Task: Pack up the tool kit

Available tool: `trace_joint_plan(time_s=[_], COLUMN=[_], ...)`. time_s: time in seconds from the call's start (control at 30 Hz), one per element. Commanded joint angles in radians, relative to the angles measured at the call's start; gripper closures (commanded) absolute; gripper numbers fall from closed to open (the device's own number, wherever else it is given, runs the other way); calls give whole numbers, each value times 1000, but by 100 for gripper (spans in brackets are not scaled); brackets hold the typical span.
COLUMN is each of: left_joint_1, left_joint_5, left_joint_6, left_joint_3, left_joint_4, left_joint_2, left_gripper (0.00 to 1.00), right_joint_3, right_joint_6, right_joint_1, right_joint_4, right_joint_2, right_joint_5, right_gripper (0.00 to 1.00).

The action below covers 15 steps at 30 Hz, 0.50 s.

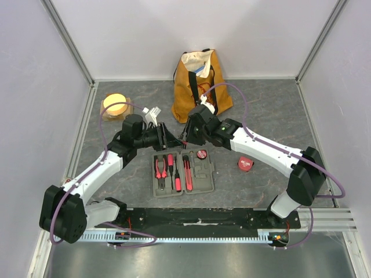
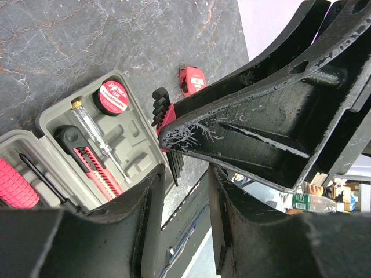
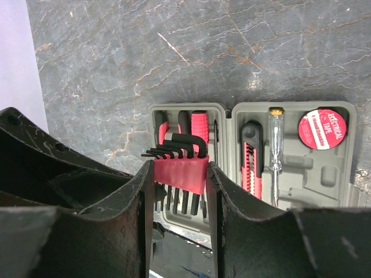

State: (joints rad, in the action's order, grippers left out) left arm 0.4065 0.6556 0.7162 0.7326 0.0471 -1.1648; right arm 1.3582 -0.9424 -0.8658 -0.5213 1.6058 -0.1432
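Hex key set (image 3: 177, 168): pinched by right gripper (image 3: 179, 185), keys' long axis pointing down toward tool case (image 1: 203, 175).
Left gripper (image 2: 184, 180): spread, empty, just left of the set.
Tool case: open, flat, just near of both.

Dark grey marbled surface (image 1: 272, 116), pale veining. Plain pale walls (image 1: 145, 35) on three sides, joined at aluminium corner posts (image 1: 70, 41). Slotted white rail (image 1: 191, 237) along near edge. Even, soft light.
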Motion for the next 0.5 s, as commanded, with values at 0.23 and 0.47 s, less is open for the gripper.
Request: trace_joint_plan(time_s=[0.23,0.47], left_joint_1=[3,3], left_joint_5=[19,19], left_joint_6=[-32,-21], left_joint_3=[13,37], left_joint_4=[-44,-39], left_joint_2=[-32,-27], left_gripper=[69,96], right_joint_3=[25,19], right_joint_6=[-7,-4], right_joint_1=[-4,-4], right_joint_4=[73,83], right_joint_2=[-4,-9], right_joint_5=[57,91], right_gripper=[86,71])
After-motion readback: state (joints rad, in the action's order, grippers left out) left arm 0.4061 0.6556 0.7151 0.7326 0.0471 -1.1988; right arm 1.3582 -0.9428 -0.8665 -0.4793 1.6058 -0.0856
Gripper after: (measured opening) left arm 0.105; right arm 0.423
